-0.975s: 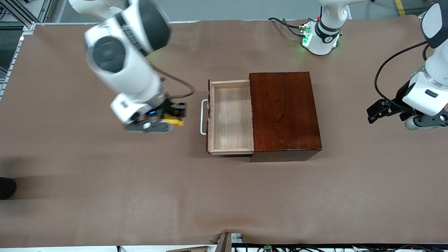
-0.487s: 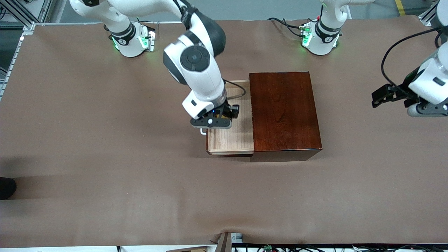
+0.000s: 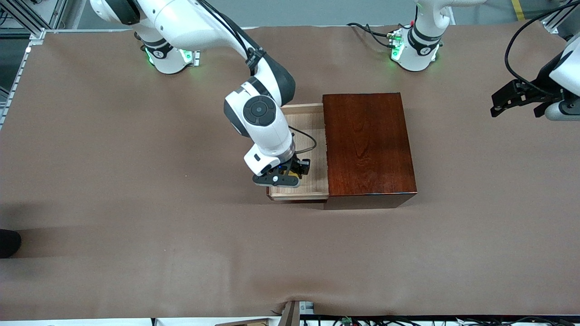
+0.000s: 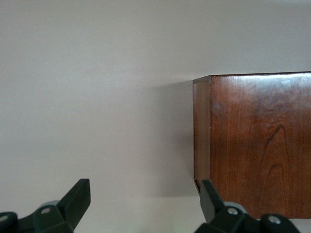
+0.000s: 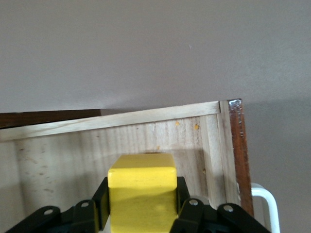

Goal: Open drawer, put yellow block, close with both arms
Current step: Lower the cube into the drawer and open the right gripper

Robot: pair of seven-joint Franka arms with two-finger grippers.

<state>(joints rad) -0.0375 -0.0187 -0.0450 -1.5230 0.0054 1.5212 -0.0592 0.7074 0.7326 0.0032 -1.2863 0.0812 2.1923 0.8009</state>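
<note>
1. Jaws: I see the right gripper (image 3: pixel 290 174) clamped on the yellow block (image 5: pixel 142 187), with a black finger (image 5: pixel 102 206) pressed to each side of it. The left gripper (image 4: pixel 143 201) has its jaws spread wide with nothing between them.

2. Right arm (image 3: pixel 253 106): it comes from its green-lit base (image 3: pixel 167 56) at its own end of the table and reaches down over the drawer (image 3: pixel 317 136). In the front view its wrist hides most of the block; only a sliver of yellow shows at the gripper.

3. Drawer: it stands pulled out of the box (image 3: pixel 368 145) toward the right arm's end of the table. The pale wood floor is bare where it shows. In the right wrist view I see the dark front panel (image 5: pixel 238 145) and part of the white handle (image 5: pixel 267 204) on its outer face.

4. Block: it is held over the part of the drawer nearer the front camera, close to the front panel. I cannot tell whether it touches the floor of the drawer.

5. Box: it sits on the brown table cover (image 3: pixel 136 226), nearer the left arm's base than the right arm's, glossy and reddish-brown on top.

6. Left arm (image 3: pixel 568 72): it waits at its own end of the table. Its gripper hangs over bare cover, well apart from the box. In the left wrist view one corner of the box (image 4: pixel 252 145) shows ahead of the open fingers.
</note>
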